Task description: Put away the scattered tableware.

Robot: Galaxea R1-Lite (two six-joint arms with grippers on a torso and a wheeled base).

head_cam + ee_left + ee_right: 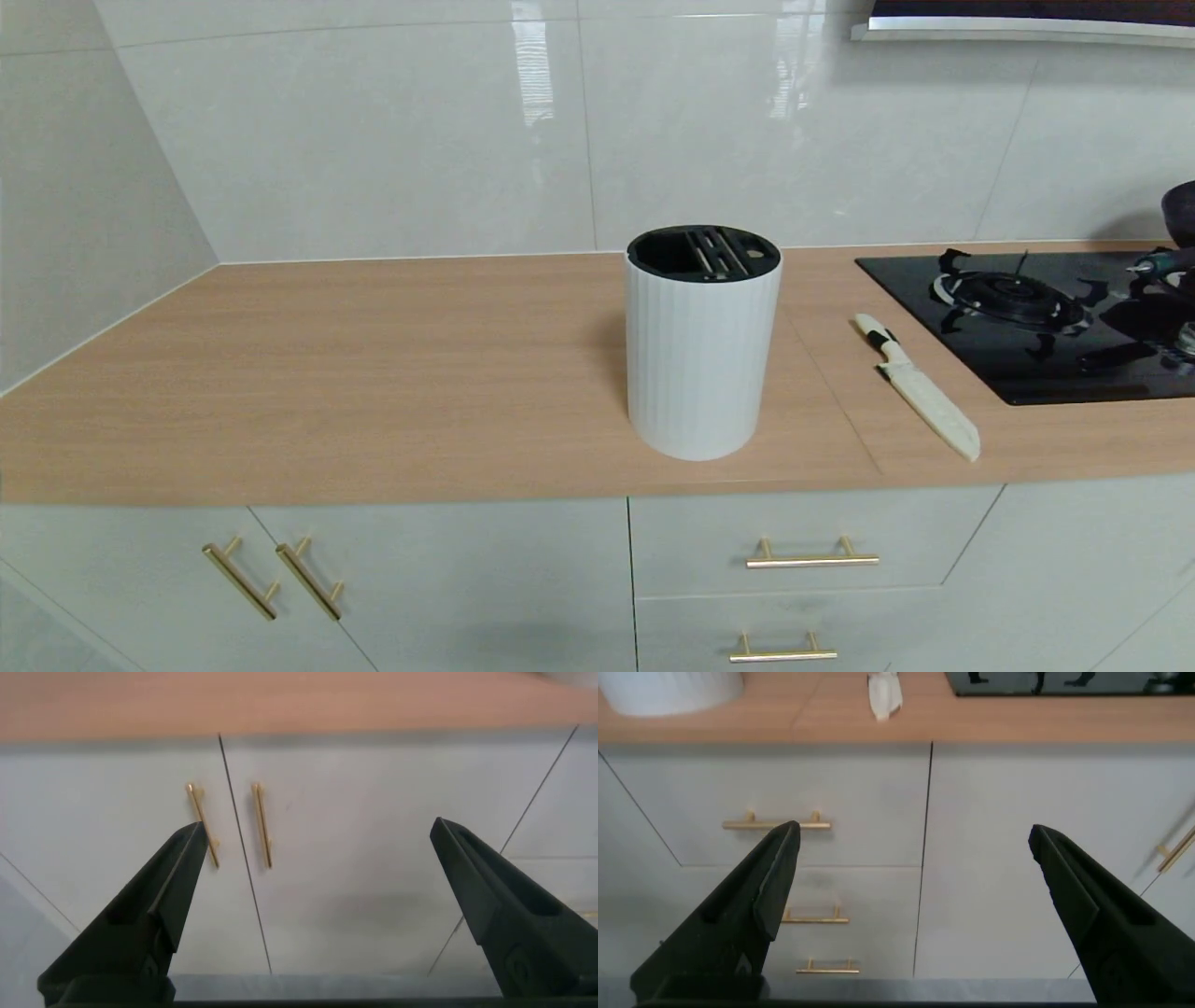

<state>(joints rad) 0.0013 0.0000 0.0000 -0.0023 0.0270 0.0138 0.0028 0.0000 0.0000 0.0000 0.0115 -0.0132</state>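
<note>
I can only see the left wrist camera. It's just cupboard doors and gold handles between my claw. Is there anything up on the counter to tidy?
Observer: Yes, one knife lies flat on the counter, beside the stove.
Operator: Where does it go?
Observer: A white holder with a black slotted top stands upright to the knife's left, not touching it.
Operator: Is my other claw up there?
Observer: No. The right claw is open, low in front of the drawers, below the counter's edge.
</note>
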